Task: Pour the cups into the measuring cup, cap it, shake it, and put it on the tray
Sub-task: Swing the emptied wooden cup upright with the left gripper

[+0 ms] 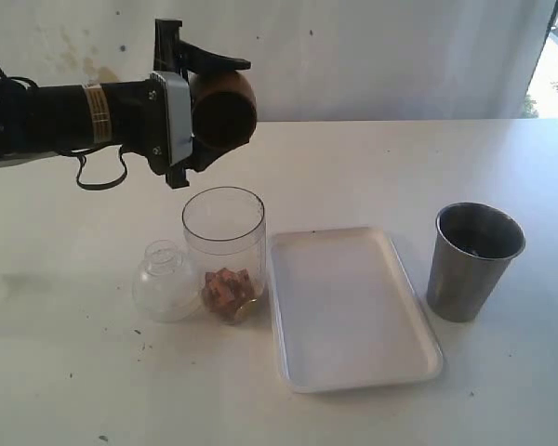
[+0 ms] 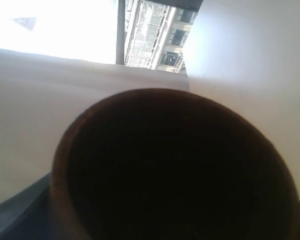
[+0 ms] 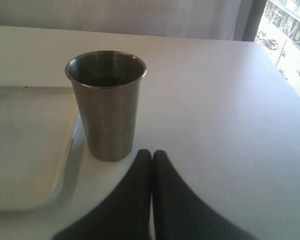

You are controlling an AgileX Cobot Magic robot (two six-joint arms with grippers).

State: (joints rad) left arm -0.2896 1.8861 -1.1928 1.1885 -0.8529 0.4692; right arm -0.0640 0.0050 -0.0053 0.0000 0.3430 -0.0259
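The left fingers (image 1: 219, 62) clamp the wooden cup (image 1: 225, 107), tipped sideways just above the measuring cup (image 1: 224, 242), its inside too dark to read; the right fingers (image 3: 140, 192), pressed together, fall outside the exterior view. Flanking the measuring cup are the cap (image 1: 166, 282) and tray (image 1: 344, 307), the steel tumbler (image 1: 472, 260) well apart, on a scuffed white table (image 1: 502, 167) before a pale wall (image 1: 381, 56).

Left to right are laid out cap (image 1: 167, 281), measuring cup (image 1: 224, 253), tray (image 1: 349, 307), steel tumbler (image 1: 472, 262); wooden cup (image 1: 221, 110) is held tipped above measuring cup.
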